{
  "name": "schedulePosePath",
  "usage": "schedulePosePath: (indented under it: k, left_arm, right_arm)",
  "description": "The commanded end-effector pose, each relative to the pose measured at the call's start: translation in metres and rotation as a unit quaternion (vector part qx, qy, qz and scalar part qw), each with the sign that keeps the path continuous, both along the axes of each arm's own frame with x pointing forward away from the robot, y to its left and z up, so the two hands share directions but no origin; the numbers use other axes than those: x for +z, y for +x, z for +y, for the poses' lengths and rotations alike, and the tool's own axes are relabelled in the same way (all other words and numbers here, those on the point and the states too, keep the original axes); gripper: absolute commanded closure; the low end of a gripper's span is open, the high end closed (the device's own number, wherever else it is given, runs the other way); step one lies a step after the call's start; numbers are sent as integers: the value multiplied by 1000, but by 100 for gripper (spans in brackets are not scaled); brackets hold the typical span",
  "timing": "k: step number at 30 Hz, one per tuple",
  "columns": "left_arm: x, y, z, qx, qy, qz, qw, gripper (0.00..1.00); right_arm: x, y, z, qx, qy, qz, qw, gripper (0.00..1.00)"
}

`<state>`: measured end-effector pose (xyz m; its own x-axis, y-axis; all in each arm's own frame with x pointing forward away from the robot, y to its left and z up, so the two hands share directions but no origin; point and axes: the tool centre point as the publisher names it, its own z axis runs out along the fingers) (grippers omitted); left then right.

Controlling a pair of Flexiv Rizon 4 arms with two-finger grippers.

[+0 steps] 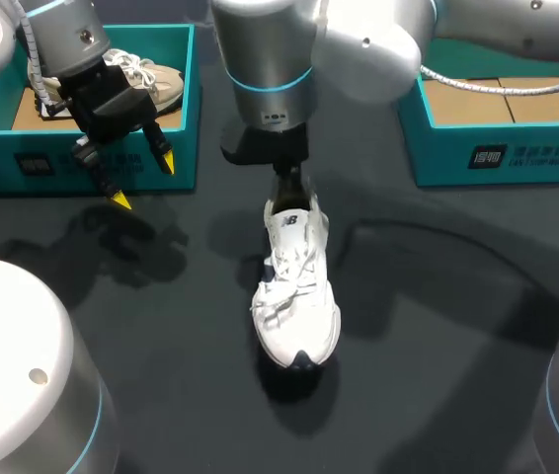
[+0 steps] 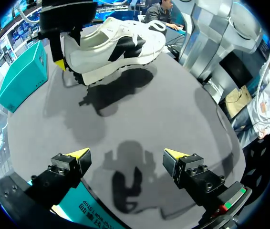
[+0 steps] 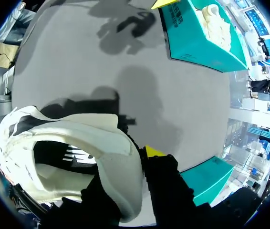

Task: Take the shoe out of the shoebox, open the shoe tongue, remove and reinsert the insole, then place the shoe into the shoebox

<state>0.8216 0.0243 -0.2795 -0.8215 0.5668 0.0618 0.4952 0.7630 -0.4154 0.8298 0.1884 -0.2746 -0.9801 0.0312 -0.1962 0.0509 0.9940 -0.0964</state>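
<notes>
Over mid-table, right gripper (image 1: pixel 289 197) tight on white shoe (image 1: pixel 296 286) heel; left gripper (image 1: pixel 143 182) wide, well apart from it.

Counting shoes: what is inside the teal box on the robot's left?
A beige shoe with white laces on brown cardboard; the left arm hides the teal box's middle.

Dark print too small to read stands on the front wall of the right teal box (image 1: pixel 517 158), a dark label with unreadable marks on the left teal box (image 1: pixel 23 148), and the white shoe (image 1: pixel 297 296) bears a letter logo.
</notes>
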Motion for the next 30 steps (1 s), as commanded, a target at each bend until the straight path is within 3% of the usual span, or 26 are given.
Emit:
schedulePosePath:
  k: [1,16,27,30]
  left_arm:
    - [0,0,0,-1,1,0,1000,0]
    - [0,0,0,-1,1,0,1000,0]
    - [0,0,0,-1,1,0,1000,0]
    - [0,0,0,-1,1,0,1000,0]
  right_arm:
    - [47,-12,-17,-5,-3,-9,1000,100]
    - [47,-12,-17,-5,-3,-9,1000,100]
    - [104,68,-68,-2,-6,-41,999,100]
    - [116,93,-84,-6,-35,-42,998,100]
